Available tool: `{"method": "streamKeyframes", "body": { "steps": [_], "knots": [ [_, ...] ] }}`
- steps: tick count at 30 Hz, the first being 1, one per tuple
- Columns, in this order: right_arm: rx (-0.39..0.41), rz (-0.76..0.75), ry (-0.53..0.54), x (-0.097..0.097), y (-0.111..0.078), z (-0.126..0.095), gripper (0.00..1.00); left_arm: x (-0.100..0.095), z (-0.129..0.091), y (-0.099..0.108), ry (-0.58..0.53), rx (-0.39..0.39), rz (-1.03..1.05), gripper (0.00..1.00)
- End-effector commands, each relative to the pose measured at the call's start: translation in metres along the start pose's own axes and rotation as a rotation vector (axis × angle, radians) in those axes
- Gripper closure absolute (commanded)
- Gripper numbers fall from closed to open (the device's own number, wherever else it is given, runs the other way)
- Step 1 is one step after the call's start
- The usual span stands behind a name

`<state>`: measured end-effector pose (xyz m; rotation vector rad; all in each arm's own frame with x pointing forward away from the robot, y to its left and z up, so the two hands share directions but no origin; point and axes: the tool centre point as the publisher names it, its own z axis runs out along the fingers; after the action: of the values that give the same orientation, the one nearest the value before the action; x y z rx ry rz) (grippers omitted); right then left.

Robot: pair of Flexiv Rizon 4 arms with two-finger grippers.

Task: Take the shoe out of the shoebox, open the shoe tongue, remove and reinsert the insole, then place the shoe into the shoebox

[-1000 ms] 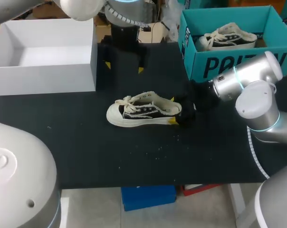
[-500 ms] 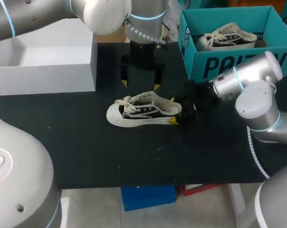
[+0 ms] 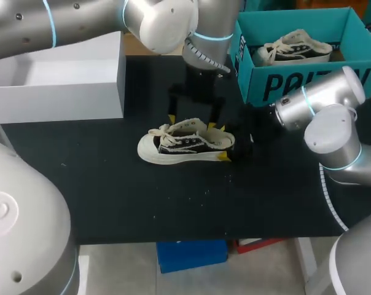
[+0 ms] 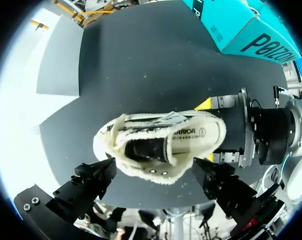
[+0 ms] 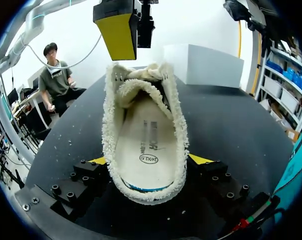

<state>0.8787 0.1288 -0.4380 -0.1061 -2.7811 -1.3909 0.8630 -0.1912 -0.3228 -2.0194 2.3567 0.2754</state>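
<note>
— Where does the shoe [image 3: 179, 145] sit?

— Upright on its sole, about the middle of the black counter [image 3: 112, 196], toe toward my left, heel toward my right. It is out of the teal shoebox [image 3: 308, 86], which stands at the far right of the counter with a second shoe [image 3: 294, 48] lying inside.

— And the right jaws?

— The right arm [image 3: 324, 98] comes in low from the right, and the right jaws are closed on the heel. In the right wrist view the yellow pads [image 5: 200, 159] press the fleecy collar from both sides. The insole [image 5: 148, 145] shows flat inside the shoe, and the laces [image 5: 146, 72] bunch at the far end.

— The left jaws?

— The left arm [image 3: 161, 21] reaches across from the far left and hangs above the shoe. The left jaws are spread wide and hold nothing. In the left wrist view the black fingers [image 4: 83, 187] stand one beside the toe end and one beside the heel end, with the shoe's opening below and between them. Whether either finger brushes the shoe I cannot tell.

— Anything else on the counter?

— A white box [image 3: 56, 92], open at the top, at the far left, well apart from the shoe.
</note>
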Motion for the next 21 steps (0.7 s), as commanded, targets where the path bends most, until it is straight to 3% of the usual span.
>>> {"method": "streamKeyframes", "body": {
  "steps": [1,21],
  "knots": [
    [0.001,0.001,0.000,-0.001,0.000,0.003,1.00,0.012,0.011,-0.009,-0.048,-0.063,0.002,0.00],
    [0.001,0.001,0.000,-0.001,0.000,0.003,1.00,0.007,0.038,-0.002,-0.199,-0.114,-0.025,0.00]
  ]
}}
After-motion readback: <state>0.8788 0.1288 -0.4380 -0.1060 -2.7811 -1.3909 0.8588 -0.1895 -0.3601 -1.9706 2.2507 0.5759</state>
